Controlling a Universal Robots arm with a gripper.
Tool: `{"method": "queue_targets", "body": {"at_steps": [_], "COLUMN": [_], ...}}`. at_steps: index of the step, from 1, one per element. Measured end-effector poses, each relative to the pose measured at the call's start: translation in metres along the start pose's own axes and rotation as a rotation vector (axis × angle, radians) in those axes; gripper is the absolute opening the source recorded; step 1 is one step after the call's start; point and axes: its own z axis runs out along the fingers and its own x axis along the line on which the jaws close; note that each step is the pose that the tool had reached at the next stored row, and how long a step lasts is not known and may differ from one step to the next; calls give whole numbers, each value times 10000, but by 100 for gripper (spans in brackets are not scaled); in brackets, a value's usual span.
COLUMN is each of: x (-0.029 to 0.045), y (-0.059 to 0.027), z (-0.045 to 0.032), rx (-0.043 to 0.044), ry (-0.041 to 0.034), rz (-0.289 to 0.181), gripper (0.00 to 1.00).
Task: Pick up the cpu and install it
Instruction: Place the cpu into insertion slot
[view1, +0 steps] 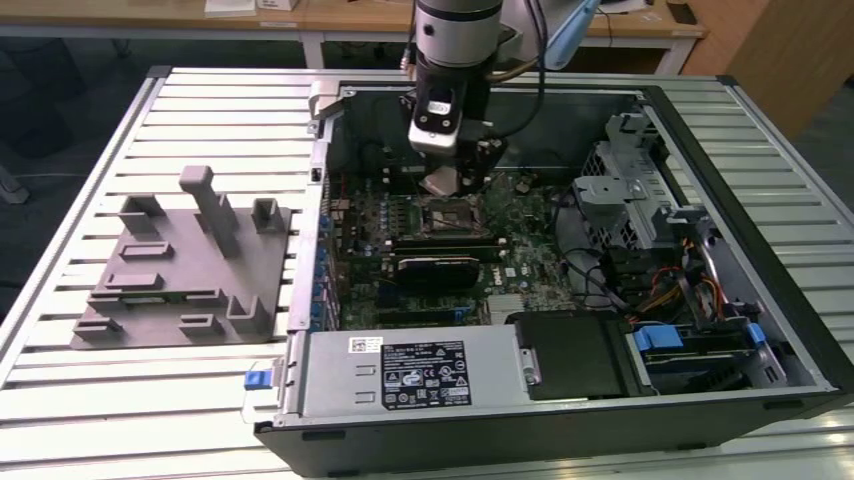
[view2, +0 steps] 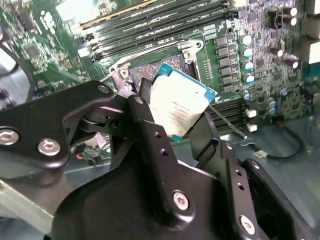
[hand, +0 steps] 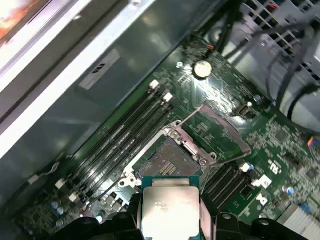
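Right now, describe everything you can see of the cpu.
The cpu is a small flat square chip with a silvery metal lid bearing faint print and a greenish rim around it. It is pinched on two opposite edges between the gripper's black fingers. It hangs above the open socket on the motherboard, not seated, touching nothing but the fingers.

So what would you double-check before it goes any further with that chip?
1. Grip: ok. The gripper is shut on the cpu, fingers on opposite edges.
2. Socket open: ok. The socket has its metal frame swung back.
3. Position: ok. The cpu hangs by the socket's edge, not seated.
4. Corners matched to socket: cannot tell.
5. Cpu level with socket: cannot tell.
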Motion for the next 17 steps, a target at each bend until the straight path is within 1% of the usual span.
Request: {"method": "queue_targets", "body": {"at_steps": [17], "x": [0], "y": [0], "z": [9], "rx": [80], "ry": [-118], "rz": [3085], "gripper": [54]}}
